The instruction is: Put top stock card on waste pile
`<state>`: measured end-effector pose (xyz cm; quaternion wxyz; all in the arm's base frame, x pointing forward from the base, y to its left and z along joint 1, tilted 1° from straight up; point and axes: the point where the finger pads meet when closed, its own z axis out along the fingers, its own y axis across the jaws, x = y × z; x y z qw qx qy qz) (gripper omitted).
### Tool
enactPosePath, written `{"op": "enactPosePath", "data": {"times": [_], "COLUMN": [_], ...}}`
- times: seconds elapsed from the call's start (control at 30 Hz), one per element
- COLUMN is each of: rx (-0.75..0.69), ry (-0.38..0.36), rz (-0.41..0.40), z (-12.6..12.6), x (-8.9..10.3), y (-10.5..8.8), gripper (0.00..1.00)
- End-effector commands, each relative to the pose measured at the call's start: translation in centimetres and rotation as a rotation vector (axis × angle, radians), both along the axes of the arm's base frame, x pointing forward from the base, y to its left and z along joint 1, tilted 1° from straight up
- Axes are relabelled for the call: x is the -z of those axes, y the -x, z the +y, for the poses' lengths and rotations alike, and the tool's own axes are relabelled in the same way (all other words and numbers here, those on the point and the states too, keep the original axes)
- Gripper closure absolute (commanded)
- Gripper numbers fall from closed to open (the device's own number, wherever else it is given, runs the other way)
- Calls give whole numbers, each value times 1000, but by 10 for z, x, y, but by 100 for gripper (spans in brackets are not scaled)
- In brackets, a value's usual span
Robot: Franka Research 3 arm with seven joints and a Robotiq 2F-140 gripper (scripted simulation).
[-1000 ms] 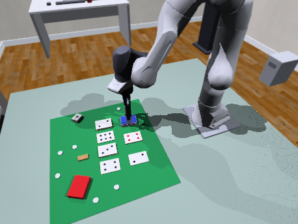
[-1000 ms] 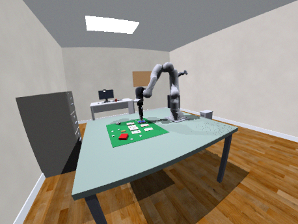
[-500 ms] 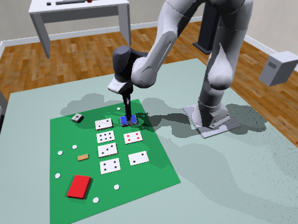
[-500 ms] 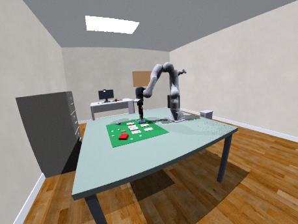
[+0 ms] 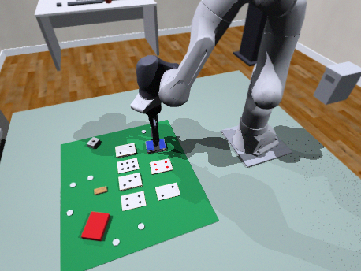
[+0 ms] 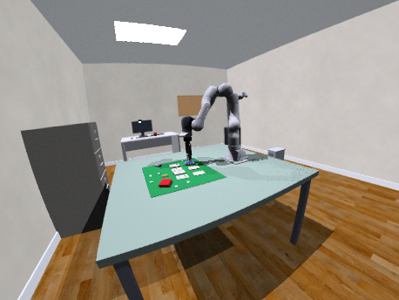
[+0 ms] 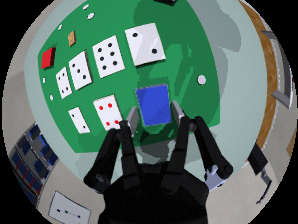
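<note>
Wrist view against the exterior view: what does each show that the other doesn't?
Wrist only: the blue card flanked by the open gripper's fingers, and the spots on the white cards. Exterior only: the whole arm, filing cabinet, desk monitor and ceiling light. Both: the green mat and the red block.

Room: beige walls [image 6: 305,96]; wood plank floor [image 6: 348,227]; rectangular ceiling light panel [image 6: 149,33]; dark grey filing cabinet [image 6: 65,174]; white desk [image 6: 148,140] bearing black monitor [image 6: 142,127]; cork board [image 6: 189,105].
</note>
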<state>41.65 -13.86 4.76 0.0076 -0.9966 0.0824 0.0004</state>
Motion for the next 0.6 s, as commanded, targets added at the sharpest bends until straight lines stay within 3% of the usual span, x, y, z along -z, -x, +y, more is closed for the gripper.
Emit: {"op": "enactPosePath", "data": {"times": [0.0,0.57], "rx": [-1,-1], "ry": [0,0], "rz": [-2,-2], "z": [0,0], "x": [-1,4], "y": [0,0], "gripper": [50,50]}}
